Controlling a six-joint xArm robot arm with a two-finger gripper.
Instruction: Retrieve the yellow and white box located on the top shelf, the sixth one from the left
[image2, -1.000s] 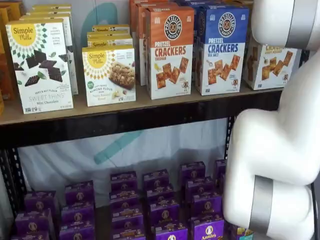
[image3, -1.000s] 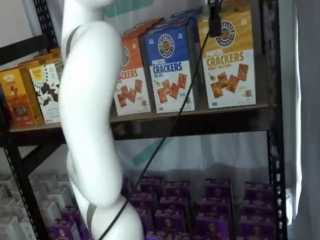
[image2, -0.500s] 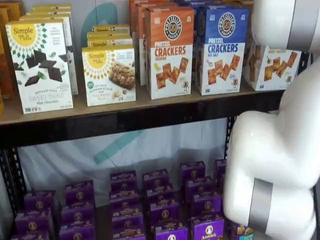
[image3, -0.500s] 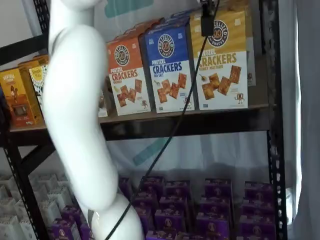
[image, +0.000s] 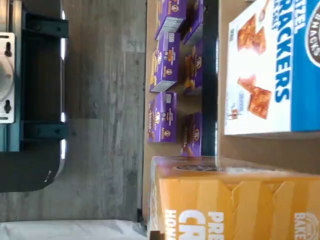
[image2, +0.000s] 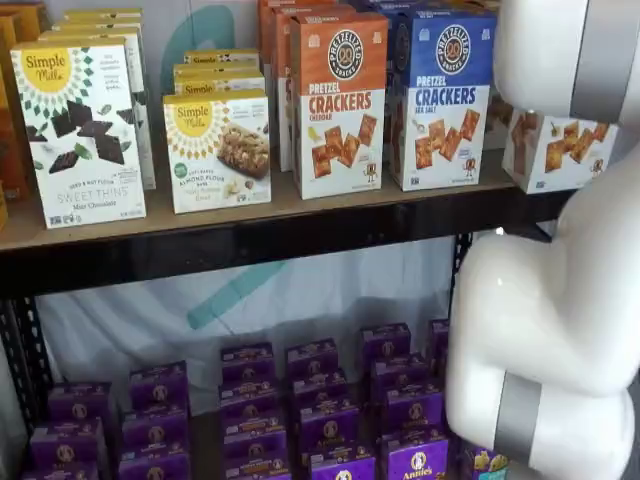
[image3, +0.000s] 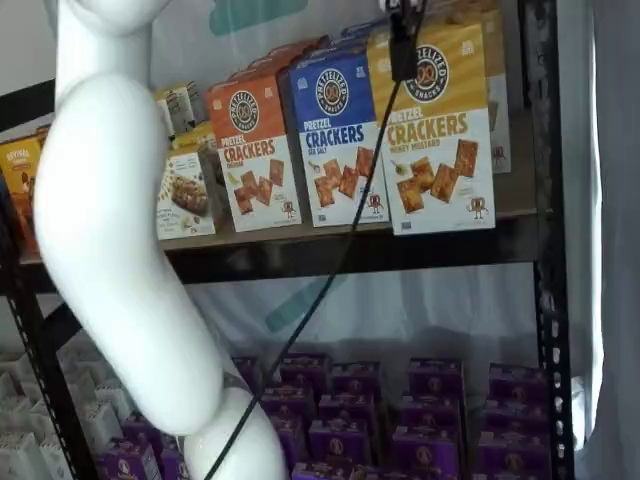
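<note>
Step in hand, as I judge it: drawing the yellow and white box (image3: 432, 130) off the top shelf (image3: 350, 250). In a shelf view the box juts forward past the shelf's front rail, its bottom edge overhanging, slightly tilted, just beside the blue box (image3: 335, 135) and ahead of it. In the wrist view its yellow top panel (image: 235, 205) fills the near field, directly under the claw, with the blue box (image: 272, 70) to one side and purple boxes (image: 165, 65) far below on the lower shelf.

To do it well: pull straight outward, level, so the box corner does not drag the blue box; clear the rail fully before lowering; mind the cable (image3: 340, 260) hanging in front of the box.

Claw (image3: 402, 45): only a dark finger shows at the box's top edge, touching the carton face. The jaws are held apart by the box's width, gripping the box top as far as I can judge; no gap visible
</note>
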